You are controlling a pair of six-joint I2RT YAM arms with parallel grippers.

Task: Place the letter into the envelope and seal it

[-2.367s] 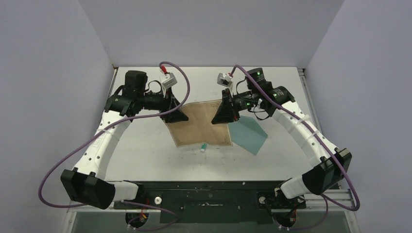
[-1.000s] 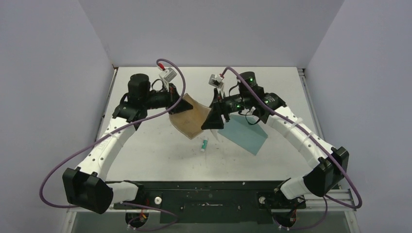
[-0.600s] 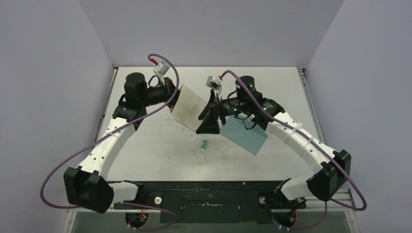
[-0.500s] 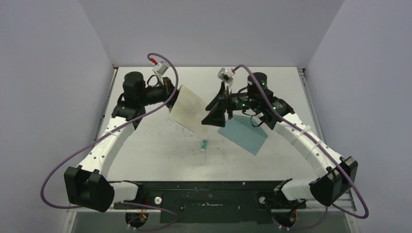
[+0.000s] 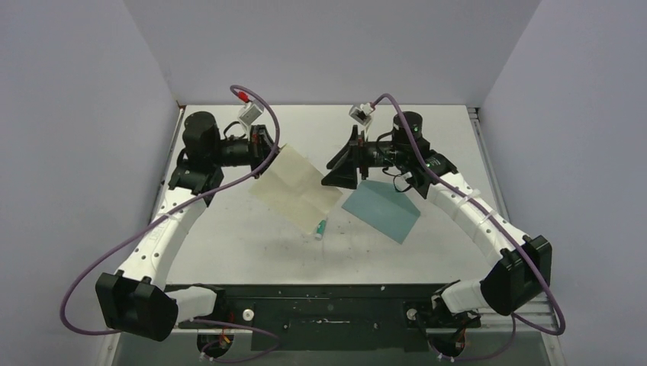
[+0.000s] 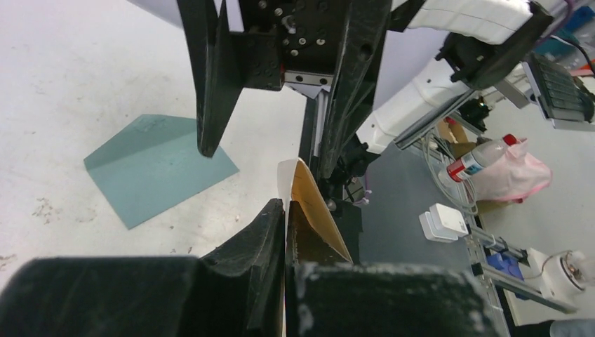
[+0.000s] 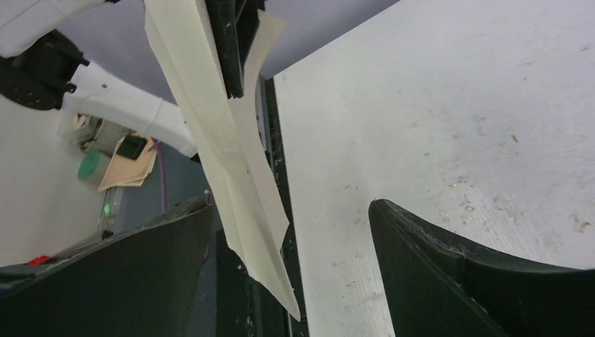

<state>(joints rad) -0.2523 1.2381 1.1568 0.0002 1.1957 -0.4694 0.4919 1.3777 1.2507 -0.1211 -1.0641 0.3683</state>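
Observation:
The letter (image 5: 296,191) hangs in the air by its upper corner, pale cream side up, with a crease across it. My left gripper (image 5: 268,149) is shut on that corner; in the left wrist view the jaws (image 6: 285,210) pinch the sheet, whose tan side (image 6: 314,210) shows beyond them. My right gripper (image 5: 329,174) stands open just right of the letter, not touching it. In the right wrist view the letter (image 7: 231,175) hangs by the left finger and the gripper (image 7: 291,202) holds nothing. The teal envelope (image 5: 384,210) lies flat on the table under the right arm, and the left wrist view shows the envelope (image 6: 158,165) too.
A small white-and-green stick (image 5: 320,226) lies on the table (image 5: 229,244) just under the letter's lower edge. Grey walls close in the table on three sides. The arm bases sit on a black rail (image 5: 328,305) at the near edge.
The letter was turned cream side up. My right gripper let go of it, opened and drew back to the right. The left arm raised its corner of the letter a little.

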